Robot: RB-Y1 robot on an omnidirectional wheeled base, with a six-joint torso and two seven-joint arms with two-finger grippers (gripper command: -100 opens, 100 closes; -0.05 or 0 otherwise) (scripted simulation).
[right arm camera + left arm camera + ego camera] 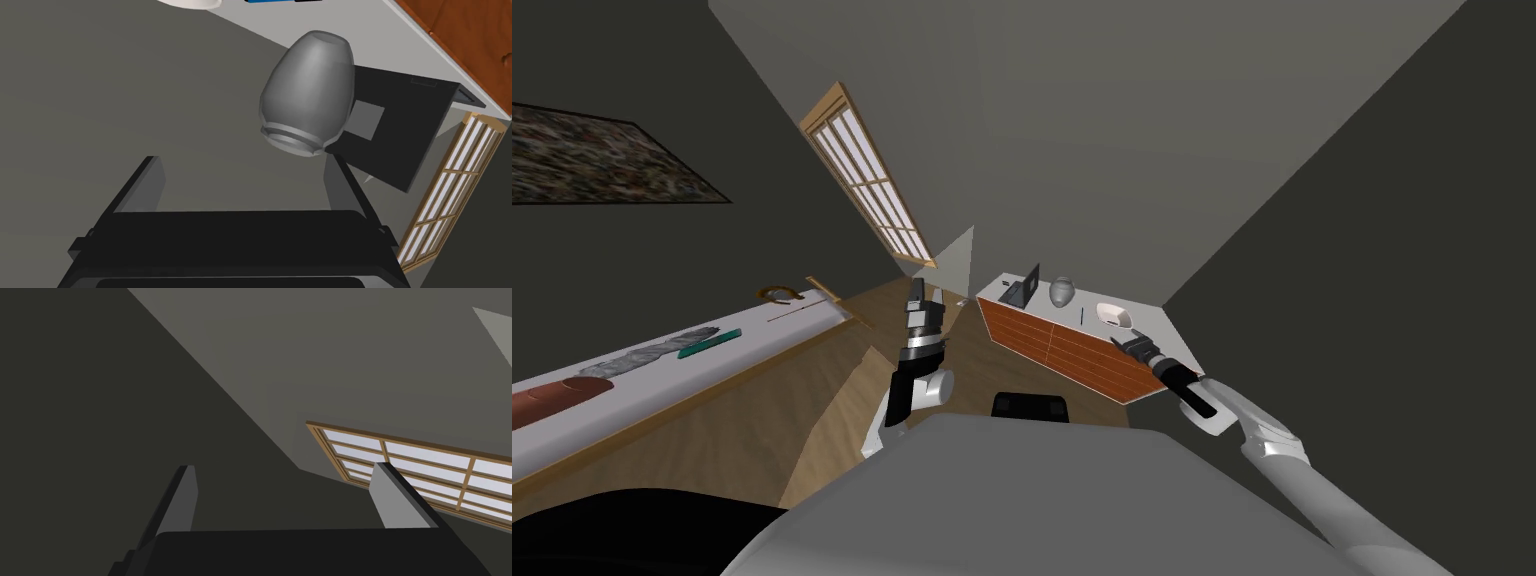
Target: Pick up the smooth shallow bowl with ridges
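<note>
Just beyond the spread right gripper (1120, 341), the white bowl (1113, 316) sits on the cabinet (1072, 350), right of the grey vase (1061, 291); the left gripper (917, 288), also spread, hangs farther off.

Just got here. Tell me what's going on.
The right gripper, open and empty, is stretched toward the white shallow bowl on the cabinet, but is short of it. A grey vase and a dark laptop stand on the same top. The left gripper is held up, open and empty.
</note>
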